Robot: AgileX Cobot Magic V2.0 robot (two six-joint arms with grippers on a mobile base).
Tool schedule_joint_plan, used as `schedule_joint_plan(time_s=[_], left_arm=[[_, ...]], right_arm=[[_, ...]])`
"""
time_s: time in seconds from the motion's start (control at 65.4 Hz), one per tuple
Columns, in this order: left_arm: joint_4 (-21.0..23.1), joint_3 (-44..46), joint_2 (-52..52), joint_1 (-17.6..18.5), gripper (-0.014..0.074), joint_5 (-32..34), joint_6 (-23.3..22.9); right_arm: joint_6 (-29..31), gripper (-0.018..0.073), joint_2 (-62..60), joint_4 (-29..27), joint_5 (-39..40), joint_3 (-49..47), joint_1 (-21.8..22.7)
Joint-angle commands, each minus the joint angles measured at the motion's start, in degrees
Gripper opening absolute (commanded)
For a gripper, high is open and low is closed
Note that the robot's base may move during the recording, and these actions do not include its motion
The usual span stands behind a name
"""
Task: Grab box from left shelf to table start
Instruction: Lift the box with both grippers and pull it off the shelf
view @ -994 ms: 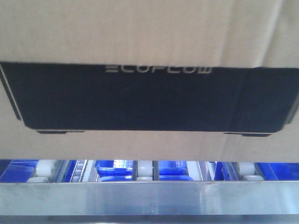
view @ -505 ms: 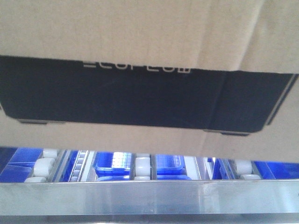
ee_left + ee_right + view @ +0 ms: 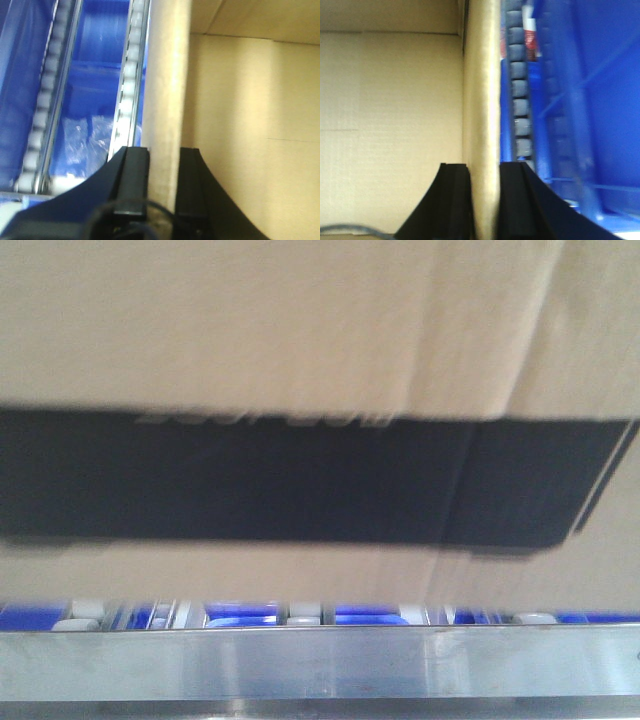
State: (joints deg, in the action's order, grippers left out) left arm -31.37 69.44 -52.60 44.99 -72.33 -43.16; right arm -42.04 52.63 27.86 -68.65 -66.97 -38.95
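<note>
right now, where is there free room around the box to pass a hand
Only a thin gap between the box and the silver rail, with rollers in it. Bare cardboard lies on the inner side of each gripped wall, beside the left claw and right claw. Outside both walls it is crowded: roller tracks and blue plastic sit close.

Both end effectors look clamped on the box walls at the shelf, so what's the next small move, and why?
Probably raise the box slightly, then draw it back off the left shelf. The left end effector and right end effector each pinch a side wall, so the hold seems ready, but the box's lower edge hangs close above the rollers and might catch.
</note>
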Motion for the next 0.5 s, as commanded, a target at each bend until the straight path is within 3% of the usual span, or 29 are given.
schedule_joint_plan(time_s=[0.0,0.489], left_arm=[[0.4,1.0,2.9,1.1,-0.0096,2.0,-0.9],[0.6,0.9,5.7,1.1,-0.0096,1.6,1.1]], right_arm=[[-0.7,0.0058,-1.1,2.2,7.8,-2.0,-1.0],[-0.3,0.0058,-6.3,2.6,6.4,-0.5,-1.0]])
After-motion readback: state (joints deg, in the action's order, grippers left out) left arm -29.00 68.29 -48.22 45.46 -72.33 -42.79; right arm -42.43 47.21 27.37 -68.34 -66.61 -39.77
